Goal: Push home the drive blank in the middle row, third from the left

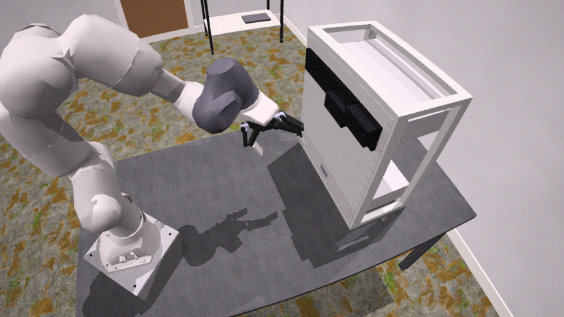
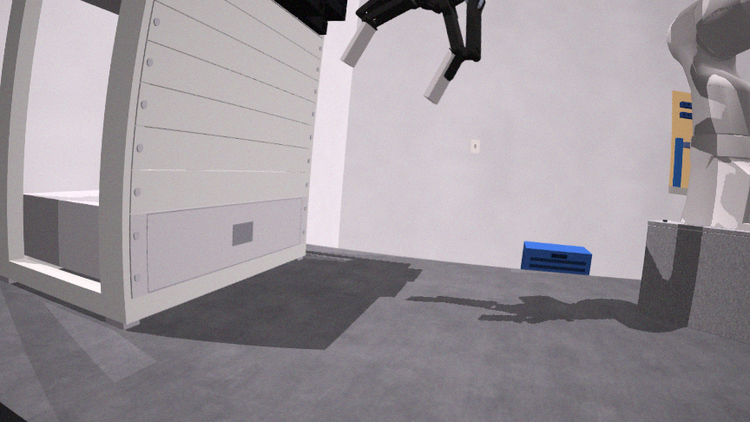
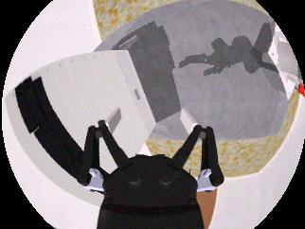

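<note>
The white rack point(image 1: 398, 122) point(image 2: 119, 157) point(image 3: 82, 82) stands on the right part of the dark table point(image 1: 205, 185). The black storage chassis point(image 1: 318, 67) point(image 2: 314, 13) point(image 3: 34, 110) fills the top of its front face. Some black blanks point(image 1: 360, 124) stand out from it toward the near end; I cannot tell the rows apart. My gripper point(image 1: 279, 139) point(image 2: 397, 68) point(image 3: 151, 113) is open and empty. It is tilted toward the rack front, just below the chassis and close to the white panels, touching nothing.
White blank panels point(image 2: 225, 109) cover the rack front below the chassis, the lowest with a grey label point(image 2: 242, 233). The arm's base point(image 1: 130, 244) point(image 2: 697, 273) sits at the table's near left corner. A blue box point(image 2: 556, 258) lies by the far wall.
</note>
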Tool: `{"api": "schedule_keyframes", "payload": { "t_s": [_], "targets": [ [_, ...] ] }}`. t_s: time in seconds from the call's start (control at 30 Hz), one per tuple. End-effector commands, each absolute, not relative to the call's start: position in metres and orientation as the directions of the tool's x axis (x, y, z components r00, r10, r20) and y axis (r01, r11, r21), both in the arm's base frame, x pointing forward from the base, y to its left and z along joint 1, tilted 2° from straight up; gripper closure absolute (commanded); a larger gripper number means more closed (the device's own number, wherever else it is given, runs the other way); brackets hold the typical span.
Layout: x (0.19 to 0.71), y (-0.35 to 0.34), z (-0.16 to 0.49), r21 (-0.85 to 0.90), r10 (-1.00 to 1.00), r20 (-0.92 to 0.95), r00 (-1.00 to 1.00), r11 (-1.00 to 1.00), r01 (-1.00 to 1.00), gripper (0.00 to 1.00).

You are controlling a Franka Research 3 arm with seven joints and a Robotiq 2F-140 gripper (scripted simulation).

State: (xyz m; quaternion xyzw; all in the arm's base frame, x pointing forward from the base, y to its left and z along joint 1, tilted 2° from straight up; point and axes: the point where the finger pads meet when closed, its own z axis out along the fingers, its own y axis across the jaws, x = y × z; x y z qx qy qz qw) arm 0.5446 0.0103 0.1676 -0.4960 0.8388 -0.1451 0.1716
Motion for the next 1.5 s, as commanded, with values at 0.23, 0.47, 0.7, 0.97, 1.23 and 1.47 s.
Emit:
{"api": "schedule_keyframes", "payload": {
  "t_s": [0.23,0.47,0.7,0.97,1.23,1.47],
  "targets": [
    [0.576,0.005,0.244,-0.615,-0.960,-0.092,-0.266,0.265,-0.743,0.00],
    [0.586,0.002,0.283,-0.699,-0.980,-0.032,-0.198,0.163,-0.696,0.00],
    [0.595,0.000,0.340,-0.794,-0.988,0.096,-0.117,-0.005,-0.608,0.00],
    [0.597,-0.001,0.386,-0.837,-0.968,0.242,-0.069,-0.172,-0.520,0.00],
    [0.595,0.003,0.436,-0.825,-0.898,0.438,-0.042,-0.382,-0.416,0.00],
    [0.592,0.006,0.460,-0.785,-0.832,0.553,-0.041,-0.503,-0.361,0.00]
  ]
}}
